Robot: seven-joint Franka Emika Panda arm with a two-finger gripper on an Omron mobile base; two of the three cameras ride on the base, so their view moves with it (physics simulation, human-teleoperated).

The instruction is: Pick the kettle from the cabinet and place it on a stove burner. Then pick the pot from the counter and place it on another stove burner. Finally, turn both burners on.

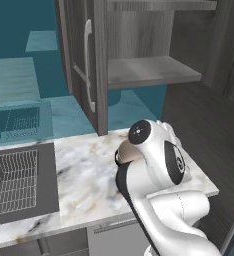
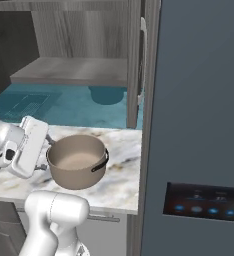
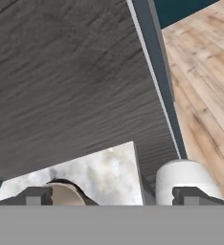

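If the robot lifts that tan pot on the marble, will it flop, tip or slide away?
The pot looks rigid, so it should keep its shape. It sits wide and low on the counter, so it probably won't tip or roll. Its smooth rounded wall may slip; the dark side handle or the rim seems a safer hold for the open hand.

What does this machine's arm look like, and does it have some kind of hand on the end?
The arm is a chain of glossy white rounded shells with dark bands at the joints and a round black cap on one joint. Its hand is a boxy white block. The two-finger gripper ends in two small dark grey square-tipped fingers.
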